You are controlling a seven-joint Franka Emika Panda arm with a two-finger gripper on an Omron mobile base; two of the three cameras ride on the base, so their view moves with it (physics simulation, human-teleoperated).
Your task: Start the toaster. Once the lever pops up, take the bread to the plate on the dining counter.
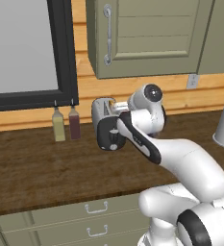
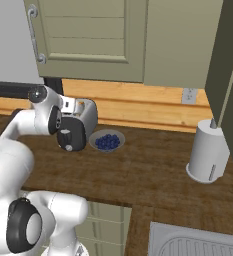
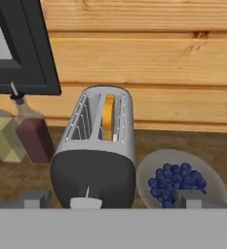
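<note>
The toaster (image 3: 96,155) is seen on the wooden worktop (image 1: 31,168), bread (image 3: 108,116) standing in its right slot, the gripper (image 3: 112,200) held wide apart before its lever (image 3: 85,203).

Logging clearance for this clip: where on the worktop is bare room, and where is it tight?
Bare wood in front of the toaster and between bowl of blueberries and paper towel roll. Crowded at the wall: bottles, toaster and bowl side by side.
</note>
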